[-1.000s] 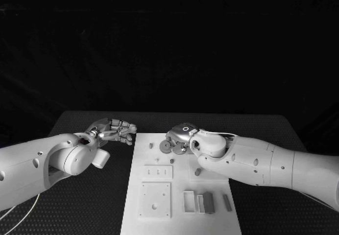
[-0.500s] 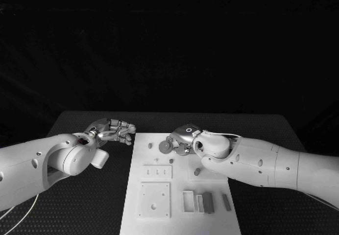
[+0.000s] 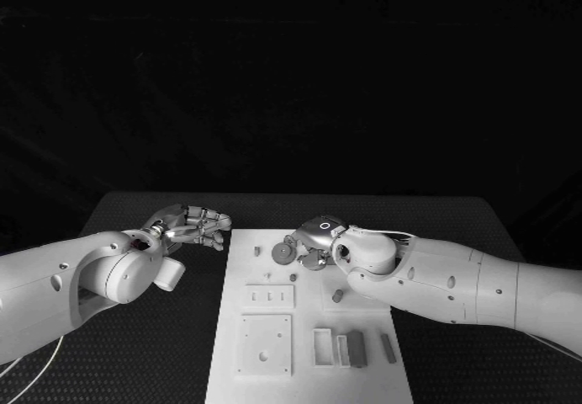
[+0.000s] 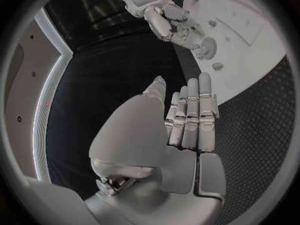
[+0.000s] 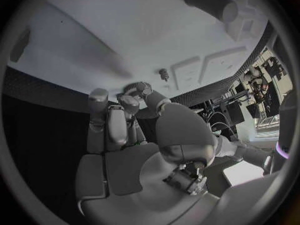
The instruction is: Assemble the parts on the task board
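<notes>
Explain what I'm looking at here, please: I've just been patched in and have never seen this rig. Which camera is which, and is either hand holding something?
This is a two-armed robot at a black table. One picture looks down from its head; the two round ones come from cameras at its wrists. The white plate is the task board, carrying small grey parts, among them round gear-like discs at its far end and a short peg. The right hand is bent down over those discs; whether it grips one I cannot tell. The left hand hovers beside the board over the table, fingers together, holding nothing, as its wrist view shows.
</notes>
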`<act>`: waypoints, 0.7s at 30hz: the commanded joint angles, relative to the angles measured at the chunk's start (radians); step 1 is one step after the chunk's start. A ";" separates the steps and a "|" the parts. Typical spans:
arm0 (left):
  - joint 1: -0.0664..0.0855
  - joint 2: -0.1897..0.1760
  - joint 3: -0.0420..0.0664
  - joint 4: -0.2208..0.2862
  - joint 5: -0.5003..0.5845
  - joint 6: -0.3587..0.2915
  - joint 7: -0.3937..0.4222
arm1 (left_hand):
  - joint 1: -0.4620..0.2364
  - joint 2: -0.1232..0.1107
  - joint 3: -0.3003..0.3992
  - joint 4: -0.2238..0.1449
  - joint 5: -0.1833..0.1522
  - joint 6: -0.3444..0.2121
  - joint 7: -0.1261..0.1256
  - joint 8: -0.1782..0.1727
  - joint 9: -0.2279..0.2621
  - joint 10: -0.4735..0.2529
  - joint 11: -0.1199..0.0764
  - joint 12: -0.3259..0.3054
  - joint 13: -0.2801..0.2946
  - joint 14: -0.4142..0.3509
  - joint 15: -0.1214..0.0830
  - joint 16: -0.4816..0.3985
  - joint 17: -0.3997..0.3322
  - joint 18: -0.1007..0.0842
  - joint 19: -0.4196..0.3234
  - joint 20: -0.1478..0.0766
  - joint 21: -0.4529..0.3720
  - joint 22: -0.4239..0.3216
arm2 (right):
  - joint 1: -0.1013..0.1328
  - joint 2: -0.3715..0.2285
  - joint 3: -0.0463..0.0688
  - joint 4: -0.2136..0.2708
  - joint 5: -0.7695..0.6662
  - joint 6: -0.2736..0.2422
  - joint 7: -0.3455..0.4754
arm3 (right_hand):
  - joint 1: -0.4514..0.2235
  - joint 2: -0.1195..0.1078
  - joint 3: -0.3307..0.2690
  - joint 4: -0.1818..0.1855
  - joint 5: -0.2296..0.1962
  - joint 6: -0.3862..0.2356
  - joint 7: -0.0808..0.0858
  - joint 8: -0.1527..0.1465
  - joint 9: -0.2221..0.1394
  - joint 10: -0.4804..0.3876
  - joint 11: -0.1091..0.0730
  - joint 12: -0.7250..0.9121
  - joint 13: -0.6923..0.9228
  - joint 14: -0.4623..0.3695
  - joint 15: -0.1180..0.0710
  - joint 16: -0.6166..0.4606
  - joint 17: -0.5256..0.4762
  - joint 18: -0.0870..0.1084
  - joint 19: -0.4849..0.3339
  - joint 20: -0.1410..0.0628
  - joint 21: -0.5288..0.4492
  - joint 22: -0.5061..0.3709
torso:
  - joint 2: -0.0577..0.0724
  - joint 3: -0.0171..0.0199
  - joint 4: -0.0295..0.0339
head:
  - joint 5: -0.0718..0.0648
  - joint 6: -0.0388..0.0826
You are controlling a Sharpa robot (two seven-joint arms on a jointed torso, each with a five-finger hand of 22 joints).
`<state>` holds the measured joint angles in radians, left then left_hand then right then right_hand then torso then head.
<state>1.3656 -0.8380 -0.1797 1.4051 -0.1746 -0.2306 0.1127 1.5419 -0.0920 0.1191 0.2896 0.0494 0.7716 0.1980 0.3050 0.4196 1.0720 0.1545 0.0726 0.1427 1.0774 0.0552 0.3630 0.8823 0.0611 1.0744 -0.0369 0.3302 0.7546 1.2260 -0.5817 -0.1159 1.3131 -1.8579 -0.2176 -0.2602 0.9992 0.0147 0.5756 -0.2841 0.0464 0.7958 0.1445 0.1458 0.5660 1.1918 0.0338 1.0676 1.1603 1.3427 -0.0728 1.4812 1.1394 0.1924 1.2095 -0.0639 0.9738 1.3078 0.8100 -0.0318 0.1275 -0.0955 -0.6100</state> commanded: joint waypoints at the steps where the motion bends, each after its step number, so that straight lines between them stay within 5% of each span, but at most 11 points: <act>1: 0.001 0.000 0.000 0.002 -0.003 0.005 0.006 | -0.007 -0.003 0.005 0.000 0.001 -0.008 0.016 -0.003 -0.001 -0.001 0.006 -0.006 0.000 0.008 0.002 -0.005 0.001 0.026 0.002 -0.006 -0.004 0.001 | 0.000 -0.010 0.000 0.005 -0.008 -0.037 -0.014 | 0.006 -0.006 -0.003 -0.005 0.002 0.003 -0.001 0.006 0.002 -0.001 -0.004 -0.001 0.001 -0.001 -0.004 -0.002 0.001 0.069 -0.001 -0.003 -0.001 0.018 | -0.001 0.0005 0.0012 | -0.001 0.001; 6: 0.001 -0.004 0.000 0.000 -0.003 0.003 0.009 | -0.007 -0.003 0.005 0.000 0.001 -0.008 0.016 -0.003 -0.001 -0.001 0.006 -0.006 0.000 0.008 0.002 -0.005 0.002 0.026 0.002 -0.006 -0.004 0.001 | 0.008 -0.055 0.015 0.025 0.010 -0.140 0.009 | -0.005 -0.034 -0.010 0.002 0.002 0.010 -0.001 0.012 0.003 0.002 -0.004 -0.001 0.000 0.001 -0.004 -0.002 0.001 0.069 0.003 -0.002 0.000 0.017 | -0.001 -0.0003 -0.0018 | -0.001 0.006; 9: 0.001 -0.005 0.000 -0.005 -0.003 0.003 0.011 | -0.007 -0.003 0.005 0.000 0.001 -0.008 0.016 -0.003 -0.001 -0.001 0.006 -0.006 0.000 0.008 0.002 -0.005 0.002 0.026 0.002 -0.006 -0.004 0.001 | 0.023 -0.088 0.029 0.036 0.088 -0.198 0.059 | -0.011 -0.080 -0.005 0.016 0.001 0.019 -0.001 0.018 0.005 -0.003 -0.006 -0.007 -0.002 -0.019 -0.004 -0.015 -0.032 0.069 -0.002 -0.001 -0.007 0.014 | -0.001 0.0003 -0.0034 | -0.003 0.010; 11: 0.001 -0.004 0.000 -0.009 -0.003 0.002 0.012 | -0.007 -0.004 0.005 0.000 0.001 -0.008 0.016 -0.002 0.000 -0.001 0.006 -0.005 0.000 0.008 0.002 -0.006 0.002 0.026 0.002 -0.006 -0.004 0.002 | 0.032 -0.108 0.036 0.041 0.125 -0.212 0.098 | -0.010 -0.138 0.013 0.038 0.000 0.023 0.001 0.022 0.005 -0.031 -0.004 -0.023 -0.005 -0.078 -0.003 -0.049 -0.109 0.069 -0.024 0.005 -0.025 0.008 | -0.002 0.0009 -0.0044 | -0.004 0.011; 15: 0.001 -0.002 0.000 -0.021 -0.003 0.002 0.014 | -0.006 -0.004 0.005 0.000 0.001 -0.006 0.015 -0.001 0.000 0.000 0.006 -0.005 0.000 0.008 0.002 -0.006 0.003 0.026 0.002 -0.006 -0.004 0.002 | 0.055 -0.156 0.037 0.034 0.300 -0.201 0.219 | -0.010 -0.226 0.044 0.101 0.002 0.029 -0.001 0.030 0.006 -0.063 -0.003 -0.038 -0.007 -0.131 -0.003 -0.085 -0.165 0.069 -0.048 0.017 -0.045 0.004 | -0.005 0.0032 -0.0079 | -0.009 0.017; 21: 0.000 0.001 0.000 -0.031 -0.003 0.003 0.019 | -0.006 -0.004 0.006 0.000 0.001 -0.006 0.015 -0.001 0.000 0.001 0.006 -0.004 0.000 0.008 0.002 -0.007 0.003 0.026 0.001 -0.005 -0.004 0.002 | 0.071 -0.212 0.042 0.010 0.385 -0.168 0.318 | -0.016 -0.273 0.059 0.182 0.002 0.028 0.006 0.034 0.007 -0.099 0.003 -0.048 -0.005 -0.159 0.003 -0.098 -0.168 0.069 -0.073 0.030 -0.058 0.006 | -0.007 0.0093 -0.0198 | -0.015 0.022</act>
<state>1.3650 -0.8403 -0.1805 1.3750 -0.1747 -0.2312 0.1153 1.5419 -0.0920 0.1191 0.2896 0.0494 0.7716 0.1980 0.3050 0.4197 1.0721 0.1515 0.0726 0.1427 1.0776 0.0550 0.3598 0.8852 0.0613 1.0758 -0.0354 0.3302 0.7553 1.2924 -0.7870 -0.0761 1.3302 -1.5978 -0.3882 -0.0582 0.9781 -0.2522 0.6344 -0.1052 0.0464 0.8172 0.1427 0.1763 0.5714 1.0983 0.0380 1.0244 1.1546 1.1873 -0.0680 1.3891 0.9728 0.1925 1.1413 -0.0319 0.9195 1.3077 0.8043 -0.0265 0.1149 -0.1064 -0.5906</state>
